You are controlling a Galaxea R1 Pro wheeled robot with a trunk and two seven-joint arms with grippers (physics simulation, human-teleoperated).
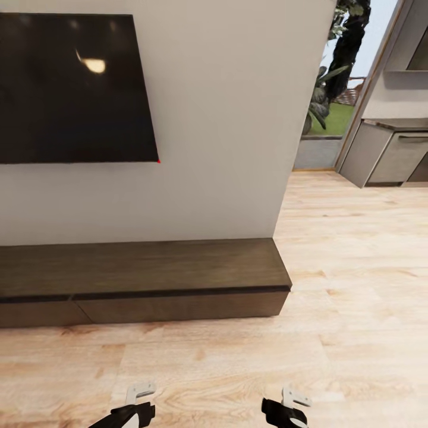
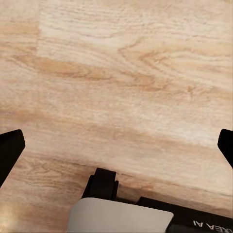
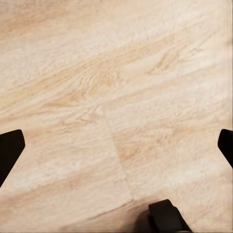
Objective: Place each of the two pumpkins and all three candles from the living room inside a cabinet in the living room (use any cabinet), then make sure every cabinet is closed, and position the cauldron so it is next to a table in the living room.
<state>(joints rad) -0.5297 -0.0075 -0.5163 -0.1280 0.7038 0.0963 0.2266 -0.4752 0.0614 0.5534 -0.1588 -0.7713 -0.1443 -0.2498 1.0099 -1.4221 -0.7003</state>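
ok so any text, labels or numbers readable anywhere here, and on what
"EA AI": white letters, upside down and cut off by the picture's edge, on the black arm housing in the left wrist view; likely part of a longer brand name.
Nothing readable on the TV screen, the cabinet or the floor.

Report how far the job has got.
Done: nothing visibly; the cabinet against the wall has its fronts shut, its top bare. In hand: nothing; the left tool and right tool are both open above the wooden floor. Left: apparently everything, since neither pumpkins, candles nor the cauldron appear here.
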